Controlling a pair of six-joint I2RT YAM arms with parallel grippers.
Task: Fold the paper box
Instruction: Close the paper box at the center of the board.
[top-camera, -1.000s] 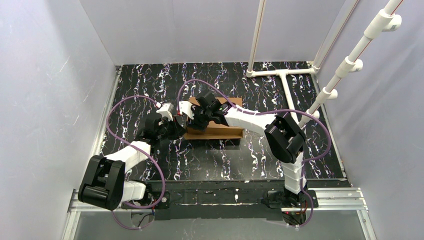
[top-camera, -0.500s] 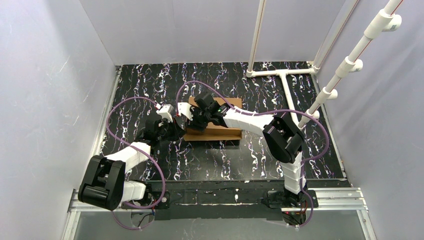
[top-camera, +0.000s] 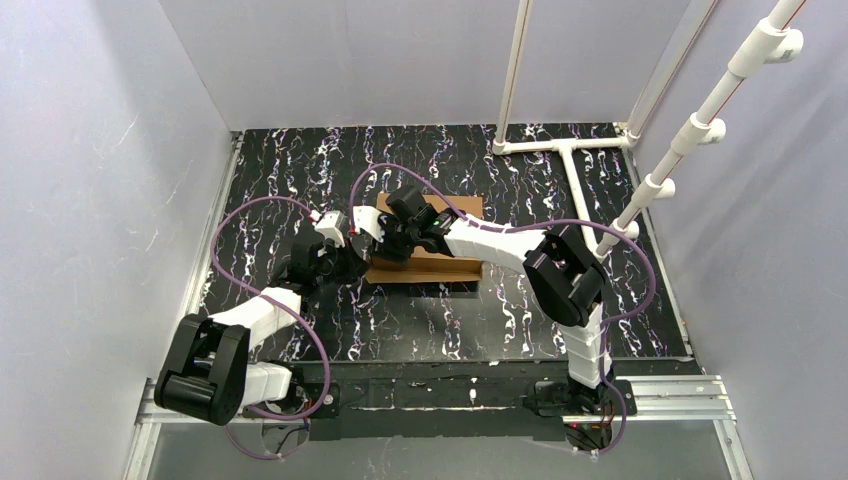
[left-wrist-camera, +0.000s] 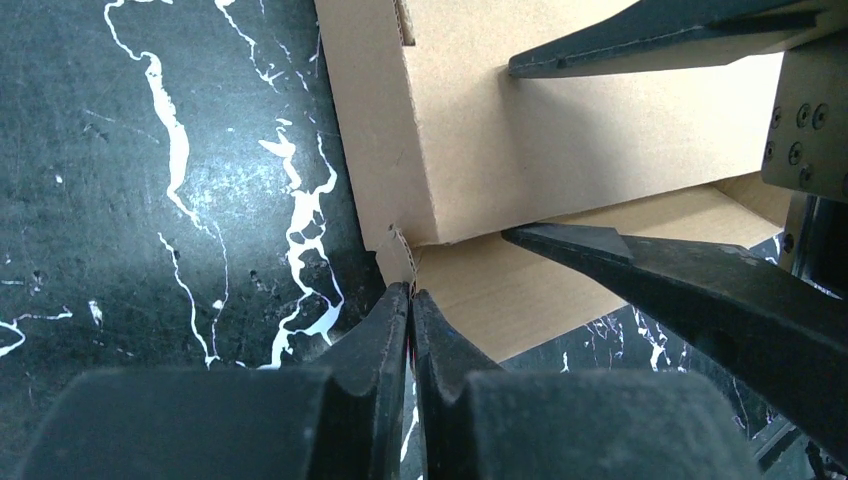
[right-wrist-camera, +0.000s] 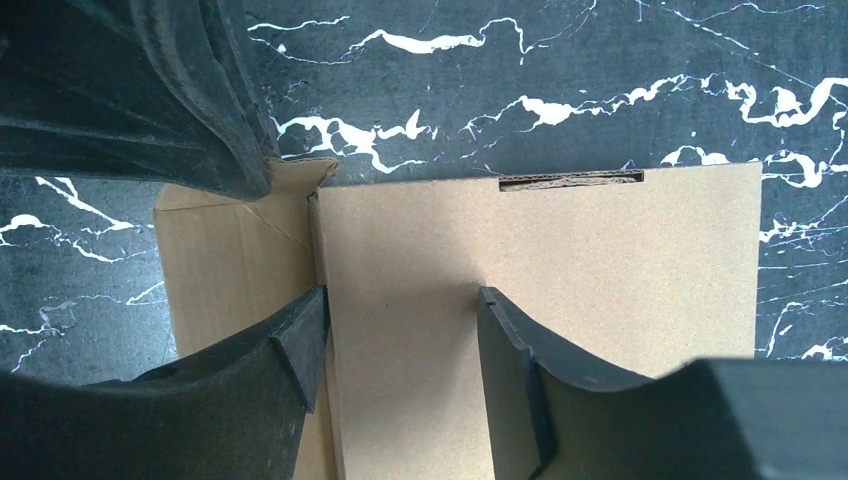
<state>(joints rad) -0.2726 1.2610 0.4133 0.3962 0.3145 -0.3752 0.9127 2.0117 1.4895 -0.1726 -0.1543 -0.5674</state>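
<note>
The paper box (top-camera: 435, 268) is brown corrugated cardboard, partly folded, lying mid-table on the black marbled surface. My left gripper (top-camera: 358, 255) is at its left end. Its jaws (left-wrist-camera: 408, 292) are shut, with the tips against a small cardboard corner tab (left-wrist-camera: 397, 258) and nothing seen between them. My right gripper (top-camera: 390, 245) reaches over the same end, open. In the right wrist view, the right gripper (right-wrist-camera: 400, 325) has its fingers spread over a flat panel (right-wrist-camera: 600, 260), the left fingertip (right-wrist-camera: 305, 335) on the fold line. From the left wrist view, those fingers (left-wrist-camera: 660, 275) are over the broad panel, one at its long edge.
A white pipe frame (top-camera: 572, 165) stands at the back right of the table. Purple cables (top-camera: 250, 215) loop off both arms near the box. Pale walls close in the left, back and right sides.
Both grippers and the box have shifted slightly left. The right jaws have narrowed a little. The left jaws stay shut.
</note>
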